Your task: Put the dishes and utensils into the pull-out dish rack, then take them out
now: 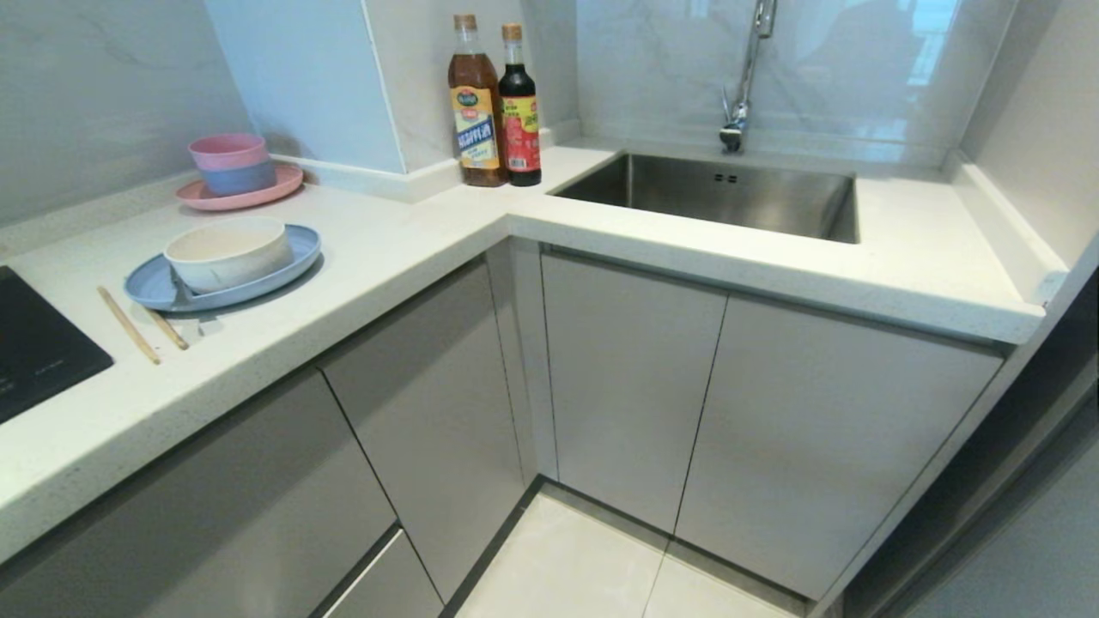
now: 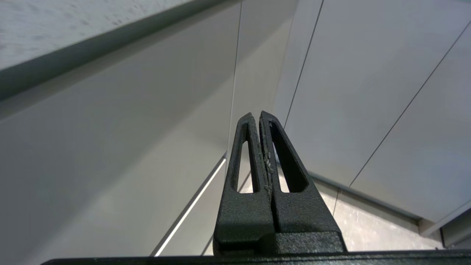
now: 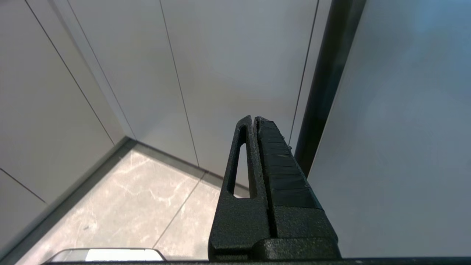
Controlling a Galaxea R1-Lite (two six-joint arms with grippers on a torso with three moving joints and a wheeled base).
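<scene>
On the left counter lies a pale blue plate (image 1: 153, 287) with a cream-white bowl (image 1: 228, 252) sitting on it. A silver fork (image 1: 179, 290) leans on the plate's near rim. Two wooden chopsticks (image 1: 129, 325) lie on the counter just in front of the plate. The pull-out dish rack is out of view; only closed cabinet fronts show. Neither arm appears in the head view. My left gripper (image 2: 256, 115) is shut and empty, hanging low before the cabinet doors. The right gripper (image 3: 253, 117) is likewise shut and empty, above the floor tiles.
A pink plate (image 1: 243, 193) carrying stacked pink and blue bowls (image 1: 232, 163) stands behind the blue plate. Two sauce bottles (image 1: 495, 107) stand at the counter corner. A steel sink (image 1: 730, 193) with a tap is at the right. A black hob (image 1: 34, 348) is at far left.
</scene>
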